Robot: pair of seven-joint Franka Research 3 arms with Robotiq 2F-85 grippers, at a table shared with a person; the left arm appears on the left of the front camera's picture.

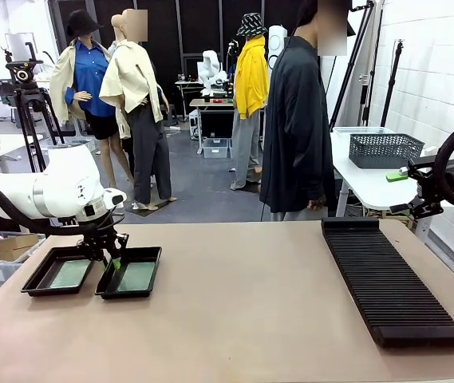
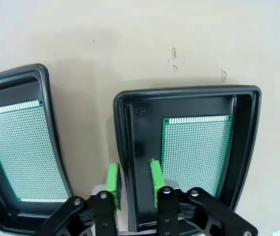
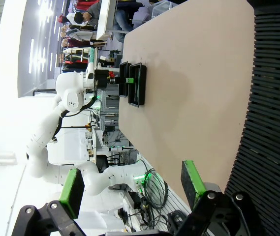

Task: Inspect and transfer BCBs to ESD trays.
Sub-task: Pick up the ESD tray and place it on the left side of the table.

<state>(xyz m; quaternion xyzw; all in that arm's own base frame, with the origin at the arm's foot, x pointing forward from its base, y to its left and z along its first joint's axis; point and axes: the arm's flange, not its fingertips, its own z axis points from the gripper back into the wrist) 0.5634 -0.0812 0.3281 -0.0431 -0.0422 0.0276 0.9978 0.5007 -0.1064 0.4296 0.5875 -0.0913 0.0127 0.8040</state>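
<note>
Two ESD trays lie side by side at the table's left, the left tray (image 1: 38,280) and the right tray (image 1: 148,271). A green BCB (image 2: 20,147) lies flat in the left tray (image 2: 44,78), and another BCB (image 2: 196,150) lies in the right tray (image 2: 189,92). My left gripper (image 2: 134,184) hovers low over the right tray's near-left rim, its green pads (image 2: 112,183) parted on either side of that rim and holding nothing. My right gripper (image 3: 130,189) is open and empty above the table's right side.
A long black ribbed rack (image 1: 394,279) lies on the right of the table and fills the right edge of the right wrist view (image 3: 272,123). A person (image 1: 297,120) stands at the far side. A mesh basket (image 1: 384,149) sits on a white table behind.
</note>
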